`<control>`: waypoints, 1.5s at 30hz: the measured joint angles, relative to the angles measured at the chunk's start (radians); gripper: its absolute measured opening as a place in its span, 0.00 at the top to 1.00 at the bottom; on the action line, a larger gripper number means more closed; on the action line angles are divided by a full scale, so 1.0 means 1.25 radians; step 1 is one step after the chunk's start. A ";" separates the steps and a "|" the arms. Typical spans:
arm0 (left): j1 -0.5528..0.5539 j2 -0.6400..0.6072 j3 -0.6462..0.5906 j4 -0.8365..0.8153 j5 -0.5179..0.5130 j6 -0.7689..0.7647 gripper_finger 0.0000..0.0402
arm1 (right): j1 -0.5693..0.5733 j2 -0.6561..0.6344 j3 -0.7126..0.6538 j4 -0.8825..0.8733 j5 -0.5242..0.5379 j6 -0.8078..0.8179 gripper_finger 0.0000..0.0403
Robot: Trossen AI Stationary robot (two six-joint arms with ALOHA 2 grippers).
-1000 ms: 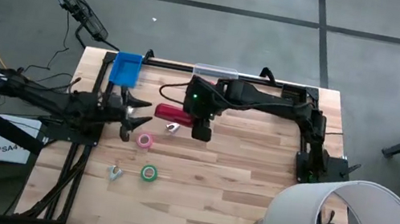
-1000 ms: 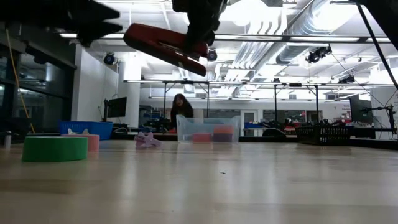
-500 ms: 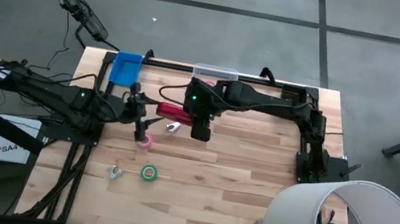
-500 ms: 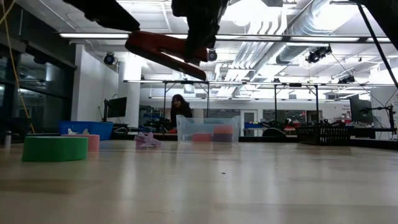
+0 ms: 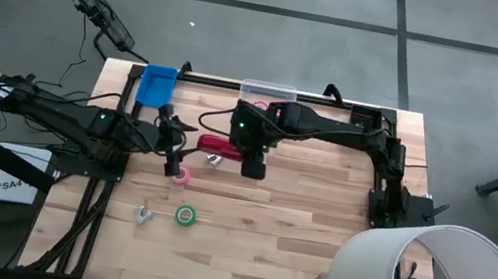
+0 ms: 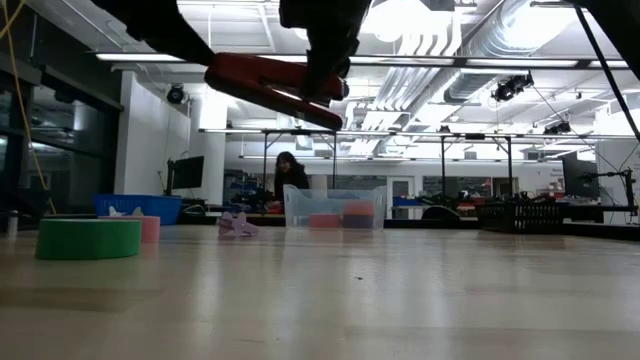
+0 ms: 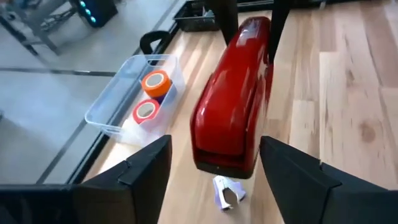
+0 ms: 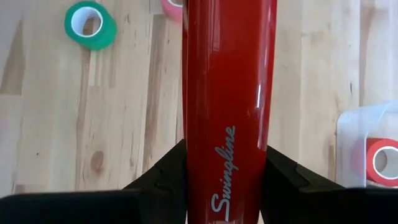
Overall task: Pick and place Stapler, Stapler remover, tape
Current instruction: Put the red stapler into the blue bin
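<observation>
Stapler (image 5: 219, 145), red, hangs tilted in the air above the table (image 5: 313, 242), clenched in the right hand (image 5: 251, 165), whose fingers (image 8: 168, 174) press both its long sides. The left hand (image 5: 174, 147) faces the stapler's free end with its fingers (image 7: 146, 168) spread and grasping nothing. On the table lie a green tape roll (image 5: 185, 215) and a pink tape roll (image 5: 180, 177), well apart. A clear bin (image 7: 134, 93) at the table's far edge holds more tape. A silvery remover (image 7: 227, 193) lies under the stapler.
</observation>
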 joint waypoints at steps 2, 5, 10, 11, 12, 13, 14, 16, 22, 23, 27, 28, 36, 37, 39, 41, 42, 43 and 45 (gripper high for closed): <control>0.000 0.008 0.000 0.009 0.016 -0.003 0.35 | 0.000 0.000 0.000 -0.003 -0.005 -0.009 0.69; 0.000 0.028 0.000 0.029 0.017 0.003 0.30 | 0.000 0.000 0.000 0.002 -0.024 -0.022 0.69; 0.018 0.072 0.000 0.074 0.028 0.004 0.26 | 0.001 0.000 0.000 0.023 -0.026 -0.044 0.69; 0.028 0.083 0.000 0.082 0.046 0.002 0.26 | 0.001 0.000 0.000 0.028 -0.028 -0.045 0.69; 0.037 0.095 0.000 0.092 0.063 -0.001 0.26 | 0.000 0.000 0.000 0.029 -0.031 -0.048 0.69; 0.045 0.106 0.000 0.109 0.075 -0.003 0.25 | 0.000 0.000 0.000 0.028 -0.032 -0.052 0.69; 0.052 0.114 0.000 0.131 0.082 -0.003 0.26 | 0.000 0.000 0.000 0.028 -0.032 -0.054 0.69; 0.063 0.124 0.000 0.174 0.099 0.000 0.26 | 0.000 0.000 0.000 0.029 -0.033 -0.055 0.69; 0.089 0.129 0.000 0.203 0.164 -0.009 0.30 | 0.001 0.000 0.000 0.028 -0.035 -0.059 0.69; 0.091 0.129 0.000 0.198 0.169 -0.017 0.31 | 0.001 0.000 0.000 0.030 -0.034 -0.059 0.69; 0.094 0.129 0.000 0.198 0.191 -0.024 0.35 | 0.001 0.000 0.000 0.039 -0.034 -0.063 0.69; 0.094 0.129 0.000 0.198 0.195 -0.024 0.36 | 0.001 0.000 0.000 0.040 -0.035 -0.065 0.69; 0.094 0.129 0.000 0.198 0.203 -0.054 0.46 | 0.000 0.000 0.000 0.064 -0.035 -0.073 0.69; 0.094 0.129 0.000 0.198 0.205 -0.059 0.49 | 0.000 0.000 0.000 0.064 -0.037 -0.074 0.69; 0.094 0.129 0.000 0.197 0.207 -0.063 0.52 | 0.000 0.000 0.000 0.064 -0.041 -0.083 0.69; 0.094 0.129 0.000 0.197 0.207 -0.065 0.52 | 0.001 0.000 0.000 0.064 -0.040 -0.083 0.69; 0.094 0.129 0.000 0.197 0.207 -0.067 0.52 | 0.000 0.001 0.000 0.064 -0.040 -0.083 0.69; 0.094 0.129 0.000 0.196 0.207 -0.070 0.52 | 0.000 0.001 0.000 0.064 -0.040 -0.084 0.69; 0.094 0.129 0.000 0.193 0.207 -0.080 0.52 | 0.000 0.001 0.000 0.064 -0.041 -0.084 0.69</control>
